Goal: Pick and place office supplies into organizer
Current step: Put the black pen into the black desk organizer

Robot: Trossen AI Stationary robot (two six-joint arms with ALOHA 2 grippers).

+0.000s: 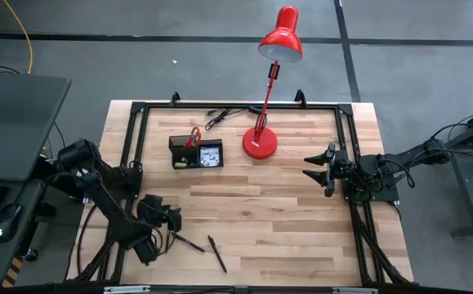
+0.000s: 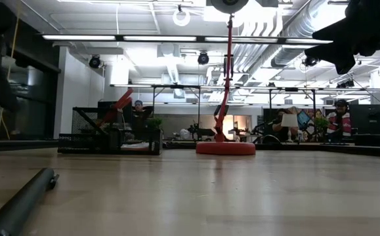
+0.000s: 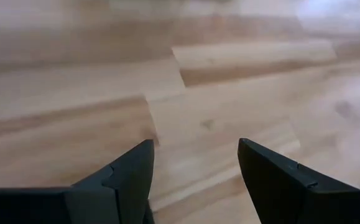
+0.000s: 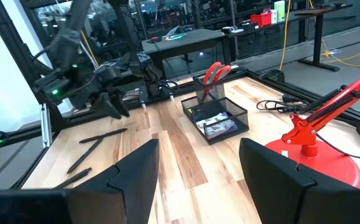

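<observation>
In the overhead frame we see the left tool (image 1: 173, 219) low in the lower left of the wooden counter (image 1: 301, 212), its fingers (image 3: 127, 180) spread apart with only bare wood between them. Just right of it, toward the bottom centre, lie two thin black pens: one pen (image 1: 189, 242) close to the tool's tip and a second pen (image 1: 217, 254) a little farther right, both flat on the counter and apart from each other. In the right wrist picture a third dark pen (image 4: 71, 179) shows near them.

The black mesh organizer (image 1: 196, 153) stands in the upper middle of the overhead frame, left of the red lamp's round base (image 1: 261, 143). The red-handled scissors (image 1: 194, 136) stand upright in its taller cup section, handles up. Its lower tray section holds a white-grey patterned packet (image 1: 211, 154).

The right tool (image 1: 316, 169) hovers at the right edge of the counter, its fingers (image 4: 130, 171) parted wide and holding nothing. A black cable (image 1: 220, 117) lies along the counter's top edge behind the organizer.
</observation>
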